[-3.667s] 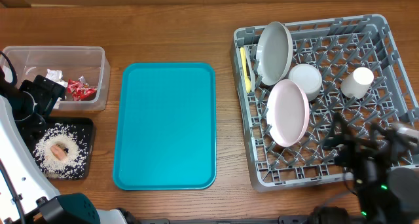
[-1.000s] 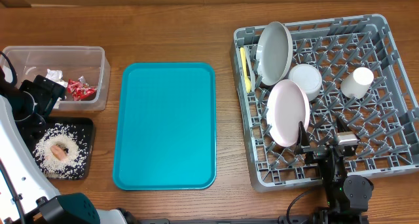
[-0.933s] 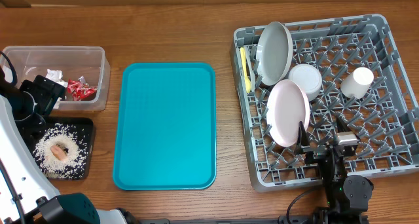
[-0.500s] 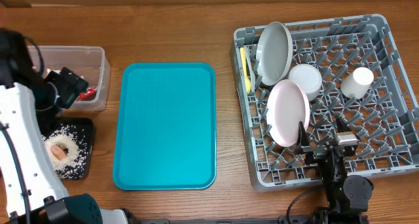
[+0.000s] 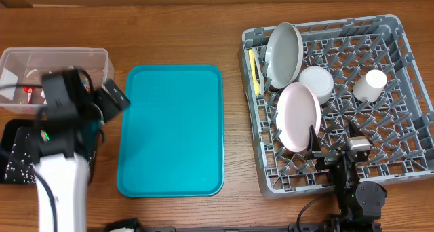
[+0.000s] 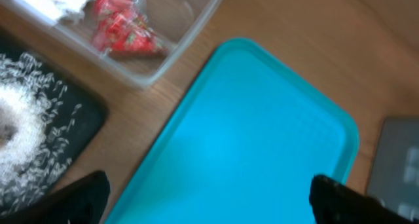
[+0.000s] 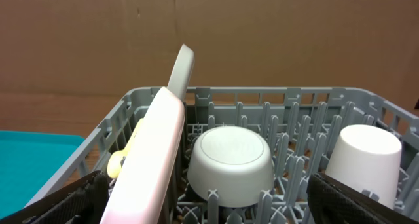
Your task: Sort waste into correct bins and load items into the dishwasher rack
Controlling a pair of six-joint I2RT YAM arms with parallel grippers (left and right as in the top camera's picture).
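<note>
While the grey plate [image 5: 285,54], pink plate [image 5: 298,117], bowl [image 5: 316,83], cup [image 5: 371,85] and yellow utensil [image 5: 253,69] are standing in the rack [image 5: 400,28], with wrappers [image 6: 121,31] in the clear tub [image 5: 61,52] and rice [image 6: 26,139] on the black tray [image 6: 85,112], you are holding the left gripper [image 6: 209,207] and right gripper [image 7: 209,207] open and empty, apparently finishing.

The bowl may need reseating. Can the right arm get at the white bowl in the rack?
Probably yes: the right pincer is open at the rack rim, the white bowl straight ahead, only low pegs between. The pinkish plate crowds its left side.
</note>
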